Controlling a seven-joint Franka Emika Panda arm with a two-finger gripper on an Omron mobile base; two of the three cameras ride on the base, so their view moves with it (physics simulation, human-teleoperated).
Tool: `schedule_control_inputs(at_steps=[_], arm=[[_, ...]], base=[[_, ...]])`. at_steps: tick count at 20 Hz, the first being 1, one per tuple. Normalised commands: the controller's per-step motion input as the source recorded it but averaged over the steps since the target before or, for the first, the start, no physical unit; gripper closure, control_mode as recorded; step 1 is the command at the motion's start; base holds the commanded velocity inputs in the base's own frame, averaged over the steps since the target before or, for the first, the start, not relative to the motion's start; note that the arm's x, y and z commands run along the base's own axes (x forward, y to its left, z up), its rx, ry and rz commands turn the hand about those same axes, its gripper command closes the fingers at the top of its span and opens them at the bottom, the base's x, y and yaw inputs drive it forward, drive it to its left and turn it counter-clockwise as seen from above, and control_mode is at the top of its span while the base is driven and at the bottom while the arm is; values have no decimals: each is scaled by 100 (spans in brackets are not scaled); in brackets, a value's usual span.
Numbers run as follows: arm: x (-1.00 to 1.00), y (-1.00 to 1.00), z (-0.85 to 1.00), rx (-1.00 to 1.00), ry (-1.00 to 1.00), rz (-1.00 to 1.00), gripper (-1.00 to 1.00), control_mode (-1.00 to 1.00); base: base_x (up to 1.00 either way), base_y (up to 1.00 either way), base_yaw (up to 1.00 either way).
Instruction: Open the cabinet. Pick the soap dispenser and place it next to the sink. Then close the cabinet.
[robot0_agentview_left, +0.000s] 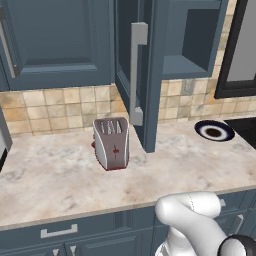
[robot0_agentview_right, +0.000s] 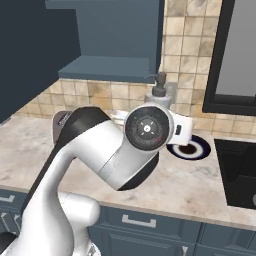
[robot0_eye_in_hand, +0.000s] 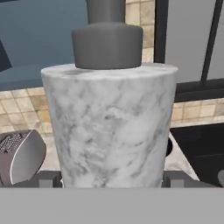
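Dispenser (robot0_eye_in_hand: 109, 127) close in hand view, marbled body between the two fingertips (robot0_eye_in_hand: 48, 178), base cut off; pump head (robot0_agentview_right: 160, 86) and top of body visible from right base view, rest hidden behind wrist. Claw (robot0_eye_in_hand: 109, 180) clamped wide around dispenser, held above tabletop (robot0_agentview_left: 50, 175), right of toaster (robot0_agentview_left: 111, 143). Elbow bent, forearm level, hand pointing toward backsplash. Cabinet (robot0_agentview_left: 137, 75) door open, shelf bare. Plate (robot0_agentview_left: 214, 131) partly hidden behind wrist.

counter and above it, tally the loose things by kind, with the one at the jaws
toaster: 1
plate: 1
soap dispenser, between the jaws: 1
total: 3
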Motion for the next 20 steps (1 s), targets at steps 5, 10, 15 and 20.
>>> schedule_control_inputs(at_steps=[5,10,15,20], arm=[[0,-58,-76,-5,10,-13,100,-100],[0,-49,-76,-4,12,-16,100,-100],[0,-44,-66,-3,11,-16,100,-100],[0,-16,-40,0,6,-12,100,-100]], base=[[0,0,0],[0,0,0],[0,0,0],[0,0,0]])
